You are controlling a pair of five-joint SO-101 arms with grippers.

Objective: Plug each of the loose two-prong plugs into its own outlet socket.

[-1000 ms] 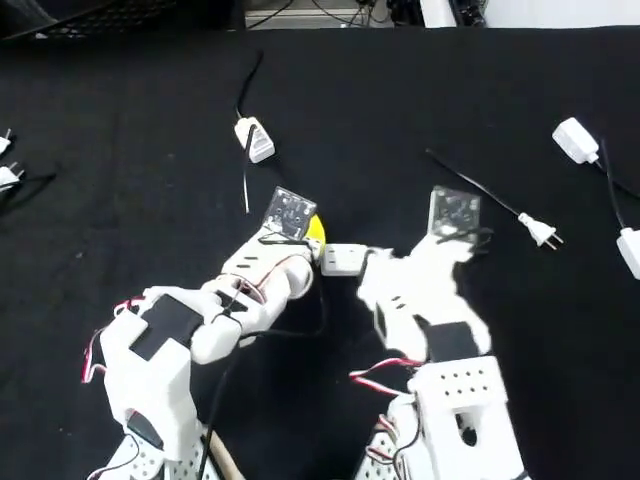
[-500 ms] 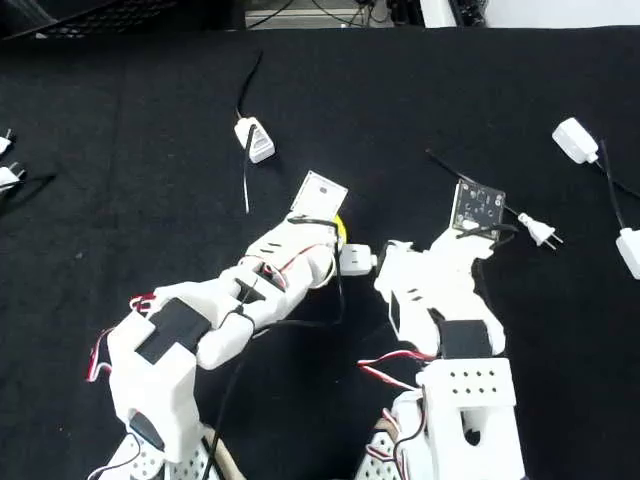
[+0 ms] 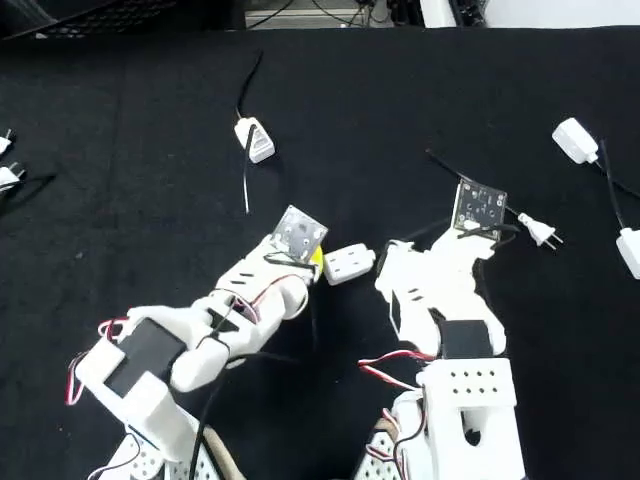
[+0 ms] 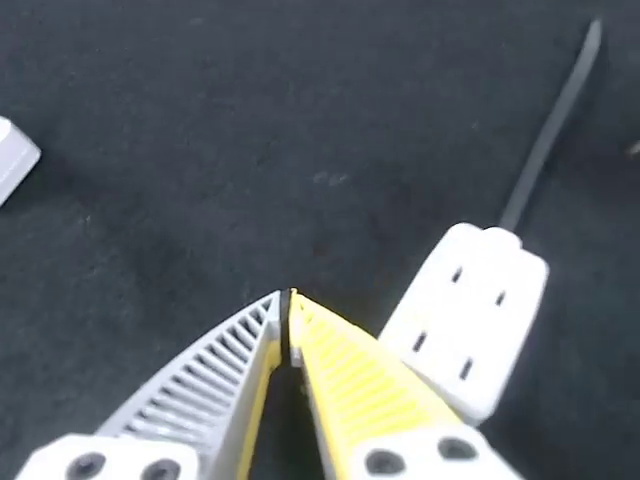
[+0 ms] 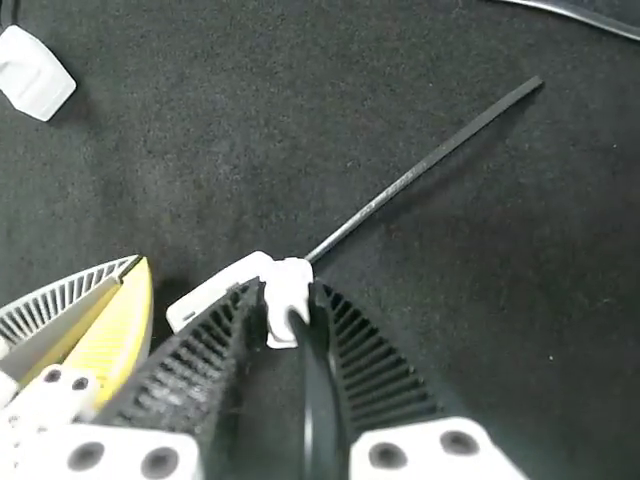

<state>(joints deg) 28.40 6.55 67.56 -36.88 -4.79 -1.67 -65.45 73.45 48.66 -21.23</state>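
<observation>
The outlet socket (image 3: 348, 263) lies on the black counter (image 3: 120, 100) near its middle, between the 2 arms. The right gripper (image 5: 287, 290) holds a white plug above the socket's narrow cord end. The socket's thin black cord (image 5: 420, 170) runs away from that end across bare cloth.

The left gripper (image 4: 288, 305) has its grey and yellow fingers pressed together with nothing between them. Its yellow finger (image 4: 350, 370) sits just beside the short end of the socket opposite the cord, and 2 pairs of slots face up there.

A loose 2-prong plug (image 3: 541, 234) lies to the right of the right arm, well apart from the socket. Its prongs point toward the right edge, and its black lead (image 3: 445, 162) trails back toward the middle.

A white wedge block (image 3: 256, 140) with dark leads sits toward the far edge, beyond the left arm. 2 more white pieces lie at the right edge, a rounded one (image 3: 575, 140) and a cut-off one (image 3: 630, 250). Small white bits (image 3: 6, 176) lie at the left edge.

A wide bare stretch of counter lies left of the left arm. Another lies between the grippers and the far edge, broken by the wedge block and its leads. The right side is the more crowded, with leads and plugs close to the edge.
</observation>
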